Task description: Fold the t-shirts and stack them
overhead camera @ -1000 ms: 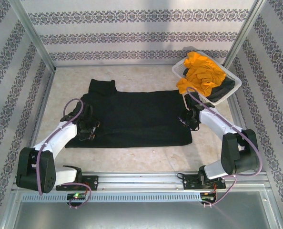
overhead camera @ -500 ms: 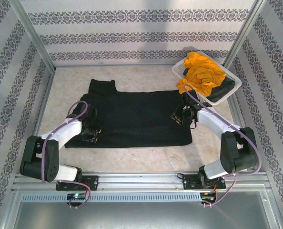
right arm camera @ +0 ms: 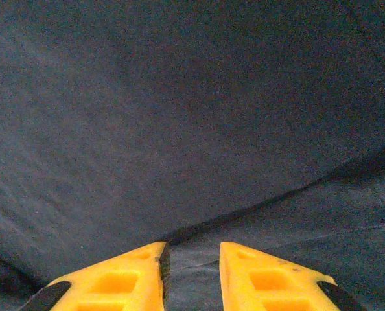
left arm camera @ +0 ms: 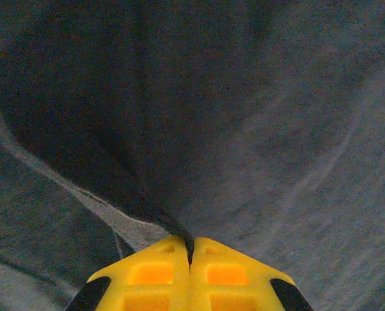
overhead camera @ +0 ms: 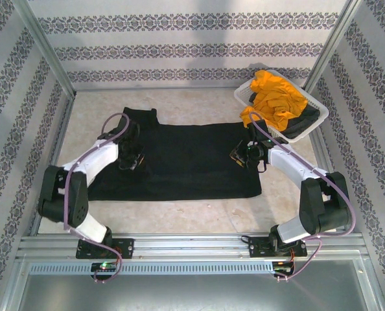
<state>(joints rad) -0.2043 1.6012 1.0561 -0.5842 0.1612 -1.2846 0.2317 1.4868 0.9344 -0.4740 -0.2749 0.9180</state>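
Presently:
1. Lies spread flat mid-table for folding: black t-shirt point(overhead camera: 186, 162).
2. Waits in white basket point(overhead camera: 243, 92), far right: mustard-orange t-shirt point(overhead camera: 273, 97).
3. Left gripper point(left arm camera: 190, 251): clamps tight on a pinched shirt fold, likely to carry it over.
4. Right gripper point(right arm camera: 192, 249): straddles a crease, narrow gap; grip, cannot tell.

spread t-shirt point(overhead camera: 192, 162) lies centre of surface point(overhead camera: 179, 217). basket point(overhead camera: 242, 98) at far right corner, bunched t-shirts point(overhead camera: 277, 100) in it. left pincer point(overhead camera: 133, 162) on shirt's left part, right pincer point(overhead camera: 239, 157) at its right edge.
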